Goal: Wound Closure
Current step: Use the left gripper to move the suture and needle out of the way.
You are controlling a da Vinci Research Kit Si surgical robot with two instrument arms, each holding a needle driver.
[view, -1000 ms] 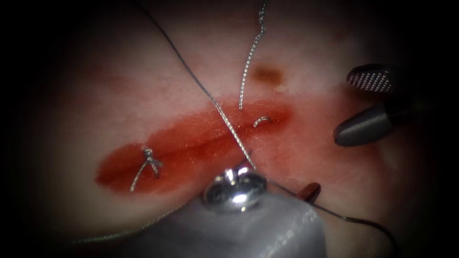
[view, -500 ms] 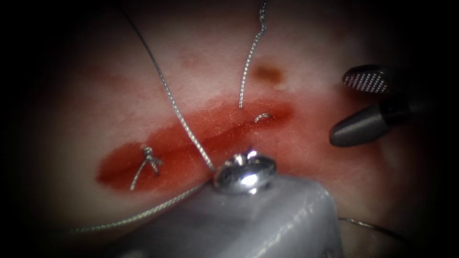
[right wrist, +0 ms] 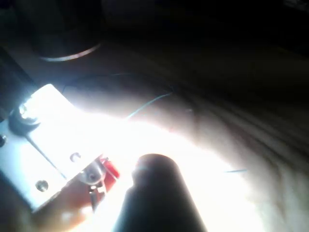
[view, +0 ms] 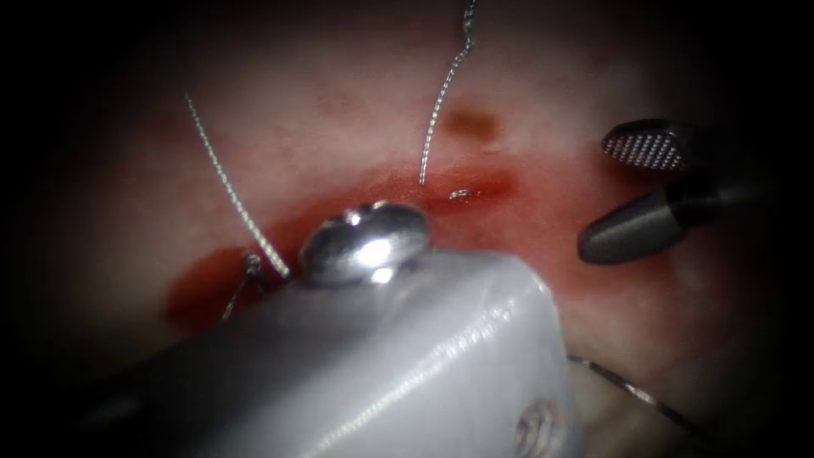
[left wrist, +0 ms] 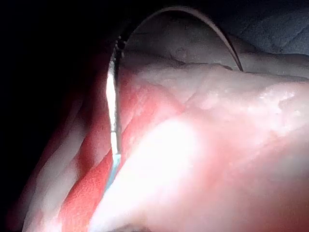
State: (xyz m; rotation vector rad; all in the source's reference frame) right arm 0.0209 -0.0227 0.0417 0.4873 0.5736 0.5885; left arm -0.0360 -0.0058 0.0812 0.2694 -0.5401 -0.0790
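One tissue (view: pixel 280 136) with one cut (view: pixel 475 182) is recorded; the left tool (view: pixel 365 242), jaw state indeterminable, has advanced left over the cut since earlier. The right tool (view: pixel 640 191) is held gaping and empty right of it. One curved needle (left wrist: pixel 193 19) is seen arching above the tissue, with two thread (view: pixel 233 199) strands and one knot (view: pixel 252 265).

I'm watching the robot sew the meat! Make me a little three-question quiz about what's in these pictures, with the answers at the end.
1. True or false: the right tool has its jaws open and holds nothing.
2. The thread coming from the top meets the tissue at: A the red fluid; B the right tool; C a knot.
3. Fill in: in the left wrist view, the thin metal arc by the tissue is the ___.
Key: 1 true; 2 A; 3 needle.
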